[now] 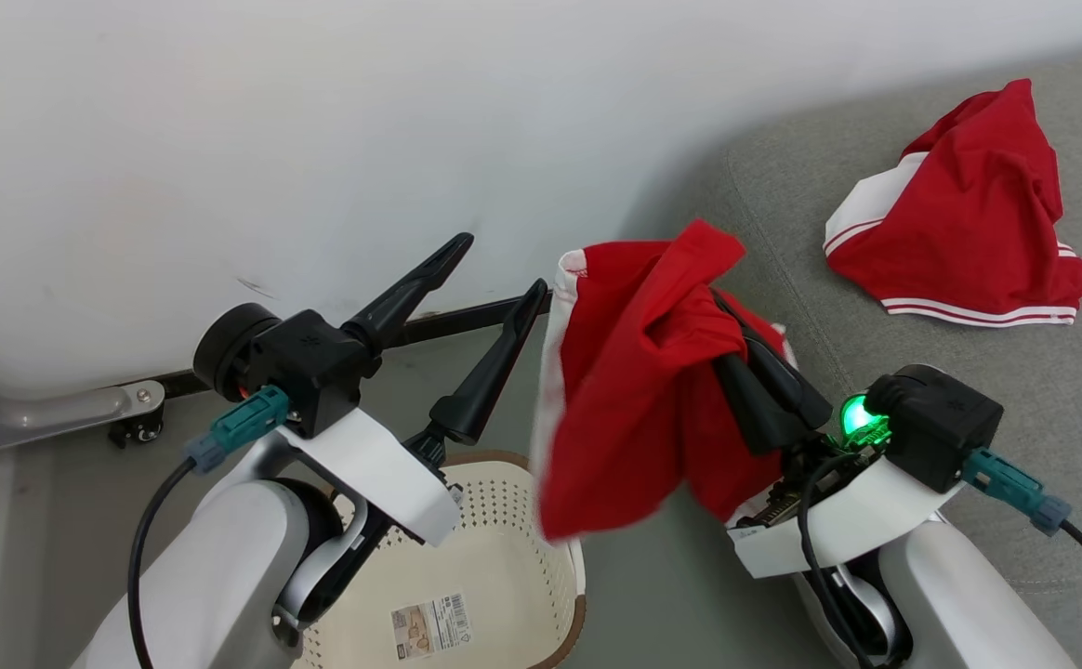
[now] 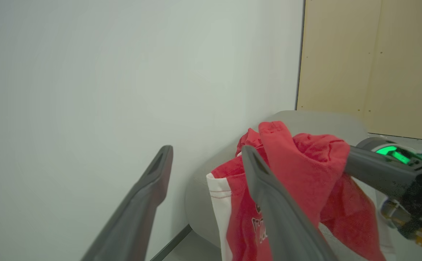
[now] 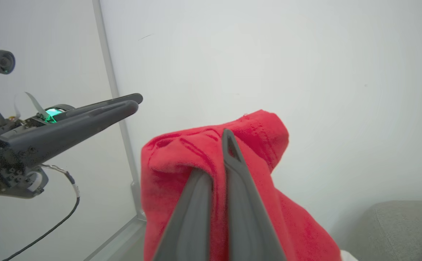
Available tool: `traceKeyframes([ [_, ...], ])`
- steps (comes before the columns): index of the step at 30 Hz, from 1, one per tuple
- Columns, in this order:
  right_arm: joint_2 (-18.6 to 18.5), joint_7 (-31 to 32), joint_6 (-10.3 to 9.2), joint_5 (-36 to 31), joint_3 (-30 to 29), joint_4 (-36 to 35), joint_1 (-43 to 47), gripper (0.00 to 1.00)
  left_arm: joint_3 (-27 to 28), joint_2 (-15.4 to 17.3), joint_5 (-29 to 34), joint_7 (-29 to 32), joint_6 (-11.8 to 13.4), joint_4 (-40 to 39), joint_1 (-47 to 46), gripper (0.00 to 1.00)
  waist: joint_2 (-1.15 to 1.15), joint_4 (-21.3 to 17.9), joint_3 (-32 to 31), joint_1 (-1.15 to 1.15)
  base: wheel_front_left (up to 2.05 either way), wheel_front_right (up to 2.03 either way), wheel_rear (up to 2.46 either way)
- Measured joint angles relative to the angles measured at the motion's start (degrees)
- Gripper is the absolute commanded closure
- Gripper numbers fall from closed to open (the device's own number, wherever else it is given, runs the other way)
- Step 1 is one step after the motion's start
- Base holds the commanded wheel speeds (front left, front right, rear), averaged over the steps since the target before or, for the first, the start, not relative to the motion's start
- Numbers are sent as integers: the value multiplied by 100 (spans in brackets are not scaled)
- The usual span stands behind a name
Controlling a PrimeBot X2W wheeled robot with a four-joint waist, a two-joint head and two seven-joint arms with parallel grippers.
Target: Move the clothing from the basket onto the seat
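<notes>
Nearest to me, low between my forearms, sits the basket point(image 1: 513, 520), with a paper label point(image 1: 429, 627) lying on its bottom. Above the basket's left side my left gripper point(image 1: 499, 267) points up and away from me, its two dark fingers spread wide apart.

Above and to the right of the basket, my right gripper point(image 1: 736, 334) has its fingers pressed together on a bunched fold of the red garment point(image 1: 634, 390). My right wrist camera shows the cloth pinched between both fingers and humped over their tips. The garment hangs in the air in loose folds, a white panel down its left edge. Its lowest hem dangles by the basket's right rim; I cannot tell whether it touches. There is a print on the front, too blurred to read.

To the right of the basket and reaching beyond it lies the grey seat point(image 1: 876, 325). The other garment point(image 1: 969, 223) lies crumpled on it, well apart from the basket, with its white-striped hem turned toward me.

Behind the basket rises a pale wall point(image 1: 318, 139), with a grey metal rail point(image 1: 67, 409) at its foot, far to the basket's left.
</notes>
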Motion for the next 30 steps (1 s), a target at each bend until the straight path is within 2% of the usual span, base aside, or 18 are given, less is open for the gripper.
traceKeyframes([
  [9,35,0,0,-121,-445,-185,127,100,-53,-2,-18,47,32,3,37,0,0,-142,89,0,0,0,0],
  [20,80,0,-1,-394,-1036,-506,397,100,-277,-133,-77,49,-167,3,25,0,0,-446,172,0,0,0,0],
  [30,134,0,-1,-444,-1386,-845,625,100,-413,-155,-112,120,-249,44,-31,0,0,-807,242,0,0,0,0],
])
